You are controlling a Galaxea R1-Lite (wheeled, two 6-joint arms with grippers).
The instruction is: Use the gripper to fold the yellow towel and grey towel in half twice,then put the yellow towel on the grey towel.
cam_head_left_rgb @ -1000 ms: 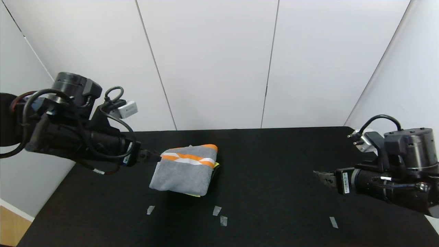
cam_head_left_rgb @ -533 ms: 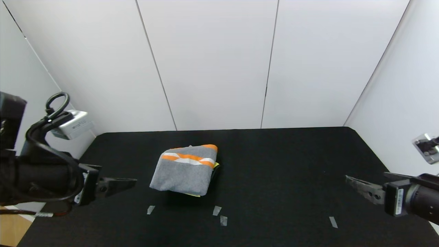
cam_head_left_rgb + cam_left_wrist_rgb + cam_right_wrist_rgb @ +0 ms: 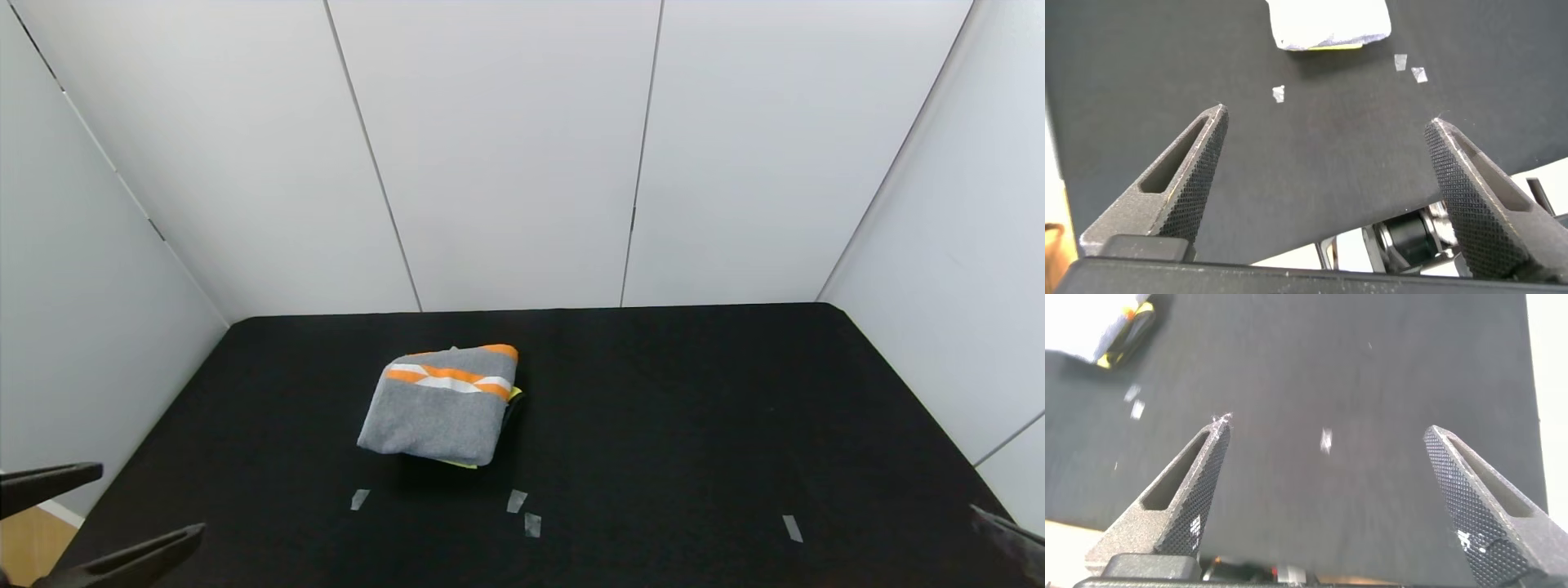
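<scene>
we see the black table filling the lower half of the head view, ringed by pale wall panels on the far side and both flanks. on it, left of centre, we note the grey towel folded into a compact block, its orange-and-white band lying across the far end. the yellow towel is underneath the grey one, not on top; we catch only thin slivers of it, one at the right edge by the band and one poking out at the near right corner. in the left wrist view the stack sits well beyond the fingertips, the grey towel washed pale with a yellow strip along its near edge. the left gripper is high above the near left corner of the table, fingers spread wide and holding nothing, well apart from the towels. the right gripper is at the near right corner, only a fingertip showing in the head view; its own view shows the fingers spread wide over bare table. smallest, we log a few grey tape marks on the cloth near the stack's near side, one to the left, another far off to the right.
</scene>
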